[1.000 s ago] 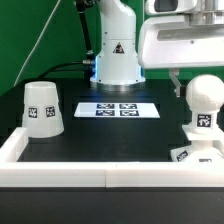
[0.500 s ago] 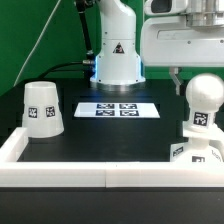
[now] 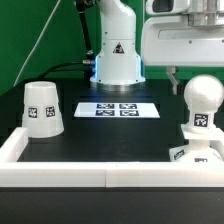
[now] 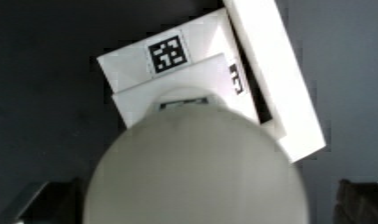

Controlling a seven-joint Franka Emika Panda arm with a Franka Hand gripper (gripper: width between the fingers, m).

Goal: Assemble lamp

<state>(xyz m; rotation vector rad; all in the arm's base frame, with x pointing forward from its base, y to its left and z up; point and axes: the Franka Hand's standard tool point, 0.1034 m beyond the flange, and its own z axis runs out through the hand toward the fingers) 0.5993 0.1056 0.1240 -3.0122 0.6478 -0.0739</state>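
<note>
The rounded bulb stands upright on the square stepped base at the exterior view's right, against the white tray wall. The truncated-cone shade stands alone at the exterior view's left. My gripper hangs just above the bulb's top, and one dark finger shows beside it. In the wrist view the bulb fills the space between my two fingers, which stand wide apart and off it. The base's tagged top shows beyond the bulb. The gripper is open and holds nothing.
The marker board lies flat mid-table in front of the white robot pedestal. A white raised wall runs along the near edge and the sides of the black table.
The bulb and base sit very slightly further toward the exterior view's left than one second ago. The gripper has barely moved.
</note>
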